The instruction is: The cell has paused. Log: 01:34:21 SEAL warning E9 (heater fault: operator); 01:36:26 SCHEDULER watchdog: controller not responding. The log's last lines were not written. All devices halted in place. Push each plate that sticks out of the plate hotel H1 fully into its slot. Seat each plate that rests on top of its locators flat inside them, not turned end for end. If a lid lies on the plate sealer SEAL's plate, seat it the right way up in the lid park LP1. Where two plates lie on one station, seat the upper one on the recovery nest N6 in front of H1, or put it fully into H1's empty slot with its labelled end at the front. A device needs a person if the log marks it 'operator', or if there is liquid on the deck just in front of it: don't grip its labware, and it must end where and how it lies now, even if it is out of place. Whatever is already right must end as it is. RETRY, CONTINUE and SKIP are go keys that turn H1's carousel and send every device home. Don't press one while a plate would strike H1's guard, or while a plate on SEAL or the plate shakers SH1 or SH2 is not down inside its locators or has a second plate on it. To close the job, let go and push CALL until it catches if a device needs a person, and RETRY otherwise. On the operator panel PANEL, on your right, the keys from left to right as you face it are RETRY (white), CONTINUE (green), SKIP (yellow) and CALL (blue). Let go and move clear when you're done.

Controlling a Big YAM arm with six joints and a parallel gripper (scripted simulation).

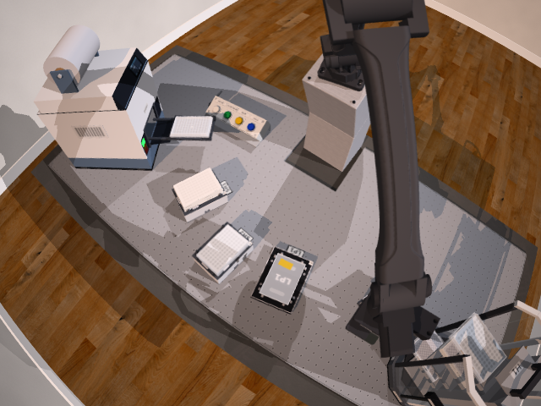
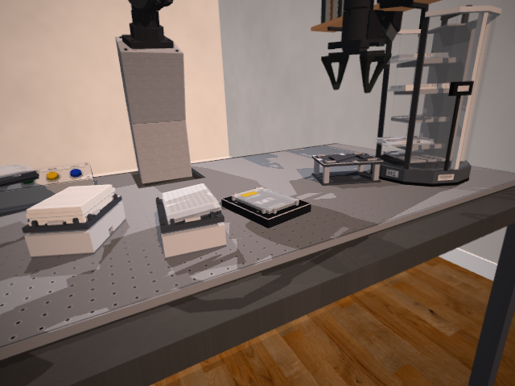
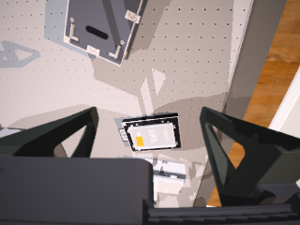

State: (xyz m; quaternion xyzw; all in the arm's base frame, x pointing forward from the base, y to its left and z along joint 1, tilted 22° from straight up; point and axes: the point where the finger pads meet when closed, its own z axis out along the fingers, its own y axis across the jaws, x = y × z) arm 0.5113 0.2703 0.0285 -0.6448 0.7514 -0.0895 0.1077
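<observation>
My gripper (image 2: 351,75) is open and empty, and hangs high above the recovery nest (image 2: 347,164) in front of the plate hotel (image 2: 424,104). The nest is empty in the wrist view (image 3: 96,30). A clear plate (image 2: 397,141) juts out of a low hotel slot toward the nest. The lid park (image 1: 282,277) holds a grey lid with a yellow mark, also in the wrist view (image 3: 151,133). A white plate (image 1: 191,126) lies on the sealer's tray. The shaker near the sealer carries a thick white stack (image 1: 199,189). The other shaker's plate (image 1: 223,249) sits slightly askew.
The sealer (image 1: 100,112) stands at the far left. The operator panel (image 1: 236,117), with green, yellow and blue keys showing, lies beside it. The arm's pedestal (image 1: 336,122) stands mid-table. The hotel's guard posts and glass (image 1: 472,349) are close to my wrist.
</observation>
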